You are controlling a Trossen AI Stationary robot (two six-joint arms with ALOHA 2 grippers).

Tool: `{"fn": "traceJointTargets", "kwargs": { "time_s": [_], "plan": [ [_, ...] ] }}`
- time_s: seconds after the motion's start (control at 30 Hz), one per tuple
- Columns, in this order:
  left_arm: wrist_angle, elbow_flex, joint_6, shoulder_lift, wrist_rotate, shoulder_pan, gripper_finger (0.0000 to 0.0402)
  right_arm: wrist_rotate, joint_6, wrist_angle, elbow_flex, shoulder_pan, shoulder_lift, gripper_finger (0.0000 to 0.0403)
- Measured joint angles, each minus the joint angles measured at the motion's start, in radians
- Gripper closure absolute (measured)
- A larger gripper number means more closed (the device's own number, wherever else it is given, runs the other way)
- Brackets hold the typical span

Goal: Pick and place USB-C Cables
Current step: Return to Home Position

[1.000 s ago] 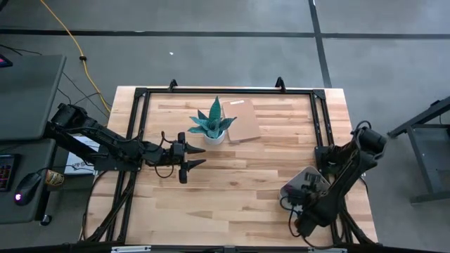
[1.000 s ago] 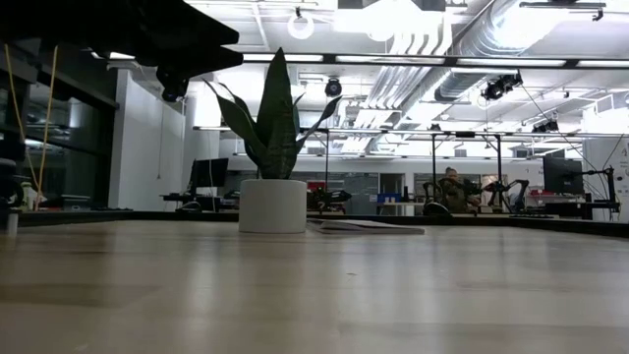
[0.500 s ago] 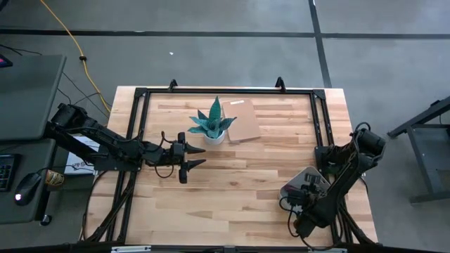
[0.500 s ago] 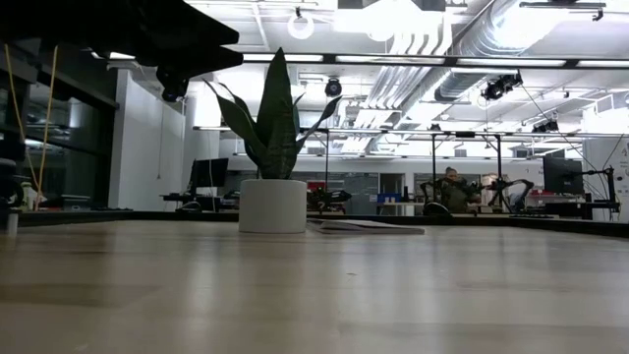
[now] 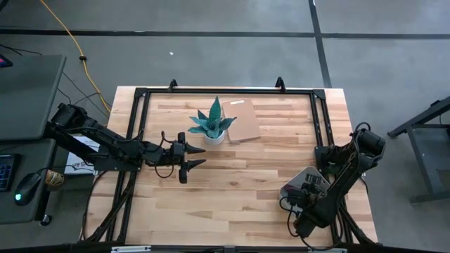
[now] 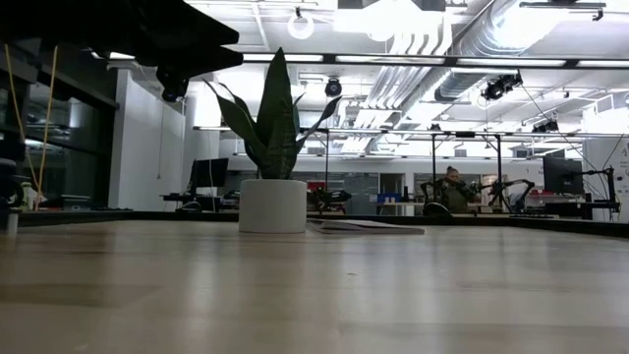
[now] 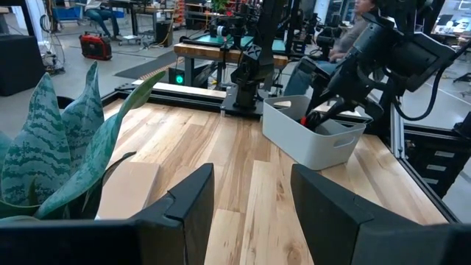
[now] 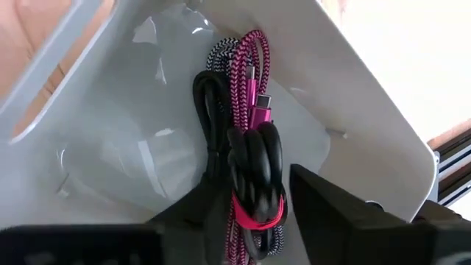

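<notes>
On my screen the table (image 5: 232, 197) is a clock with 6 o'clock nearest me. Between 3 and 4 o'clock sits the white bin (image 8: 368, 110). The USB-C cables (image 8: 246, 147) all lie in it in one heap. I see a pink cable (image 8: 254, 81), a black cable (image 8: 257, 158) and a speckled black-and-white cable (image 8: 218, 53). The right gripper (image 8: 257, 188) hangs just above the heap. Its two fingers stand apart and hold nothing.

At 9 o'clock, close to the middle, the left gripper (image 5: 202, 156) hovers over bare wood. Its fingers are partly open and its grip is empty.

Farther back, at 11 o'clock, stands the potted plant (image 5: 212, 125). A flat brown card (image 5: 244, 121) lies just beside it at 12 o'clock. Far beyond the table, a person (image 6: 453, 187) sits in the room.
</notes>
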Motion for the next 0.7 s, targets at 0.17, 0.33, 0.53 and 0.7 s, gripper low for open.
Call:
{"fn": "traceJointTargets", "kwargs": {
  "time_s": [0.17,0.33,0.53,0.7],
  "plan": [
    [0.000,0.000,0.000,0.000,0.000,0.000,0.0241,-0.009,-0.014,0.000,0.000,0.000,0.000,0.0225],
    [0.000,0.000,0.000,0.000,0.000,0.000,0.0241,-0.057,-0.034,-0.002,0.000,-0.001,0.000,0.0205],
    [0.000,0.000,0.000,0.000,0.000,0.000,0.0241,-0.107,-0.041,-0.003,0.000,0.000,-0.035,0.0203],
    [0.000,0.000,0.000,0.000,0.000,0.000,0.0241,-0.107,-0.005,0.002,0.001,0.000,-0.101,0.0203]
  ]
}}
